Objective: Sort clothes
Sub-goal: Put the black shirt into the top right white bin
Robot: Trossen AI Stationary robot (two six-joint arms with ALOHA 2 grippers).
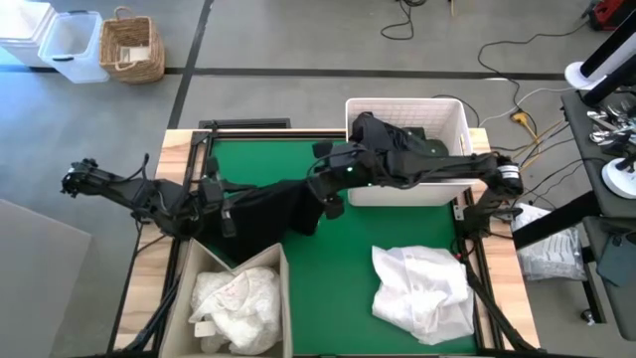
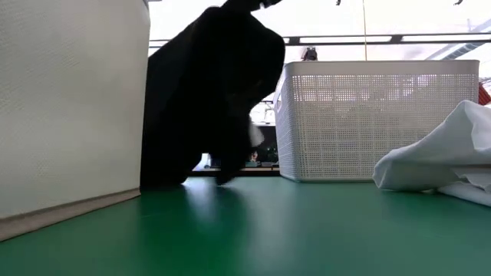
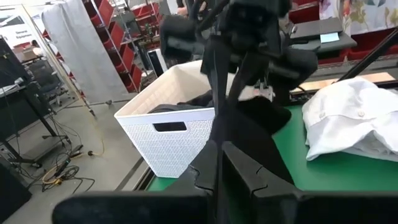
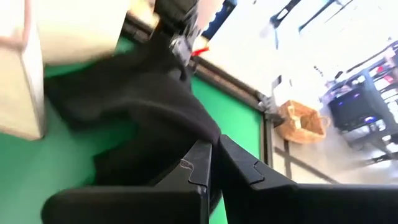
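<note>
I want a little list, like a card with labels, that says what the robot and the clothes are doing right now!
Left gripper: shut on the black garment, near the beige fabric bin
Right gripper: shut on the same black garment, in front of the white plastic basket
Black garment: stretched between both grippers, hanging down to the green mat
Basket: holds dark clothes
Bin: holds white clothes
White garment: crumpled on the mat
</note>
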